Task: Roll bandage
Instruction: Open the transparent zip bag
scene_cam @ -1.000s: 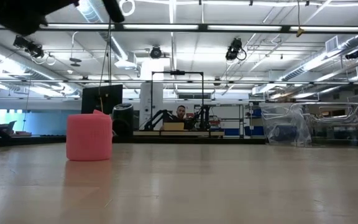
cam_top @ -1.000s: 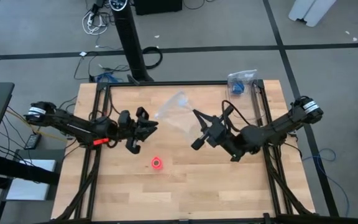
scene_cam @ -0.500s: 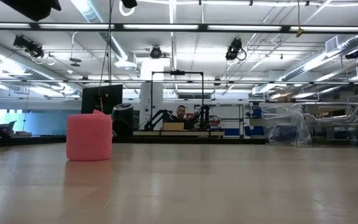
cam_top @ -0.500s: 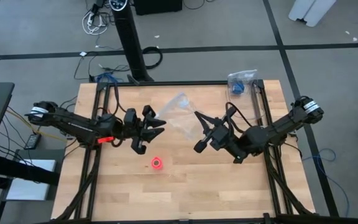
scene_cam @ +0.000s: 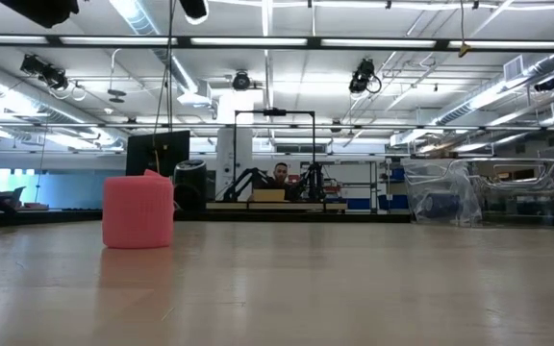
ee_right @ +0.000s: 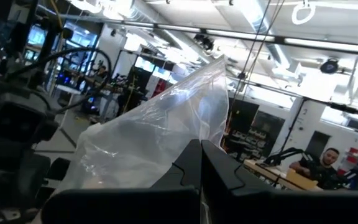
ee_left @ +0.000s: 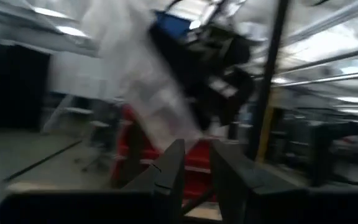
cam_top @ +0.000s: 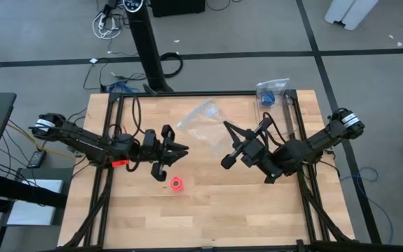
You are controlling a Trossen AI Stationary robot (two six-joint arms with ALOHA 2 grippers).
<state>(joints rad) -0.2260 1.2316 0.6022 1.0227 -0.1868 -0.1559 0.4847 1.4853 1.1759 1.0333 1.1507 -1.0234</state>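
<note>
The bandage is a small pink roll (cam_top: 178,183) standing on its end on the wooden table, also in the low view (scene_cam: 138,211). No gripper touches it. My left gripper (cam_top: 182,150) hovers just beyond the roll, toward the table's far edge, its fingers (ee_left: 173,165) a small gap apart and empty. My right gripper (cam_top: 230,145) is at the table's middle right, shut on a clear plastic bag (cam_top: 203,126) that spreads between the two grippers. My right gripper holds the clear plastic bag by the end nearest it (ee_right: 194,134), pinched between the two shut fingers (ee_right: 188,163). The bag spreads away from the fingertips toward my left arm. One layer or several, I cannot tell.
A transparent plastic container (cam_top: 271,92) with something blue inside stands at the table's far right corner, also in the low view (scene_cam: 479,192). Black frame rails run along the table's left (cam_top: 105,189) and right (cam_top: 306,203) sides. Bare wood lies near the front edge (cam_top: 208,217).
My left gripper has moved toward the table's right and near edges, closer to the pink roll. My right gripper has shifted a little toward the right edge, and the bag has gone with it. The roll has stayed put.
</note>
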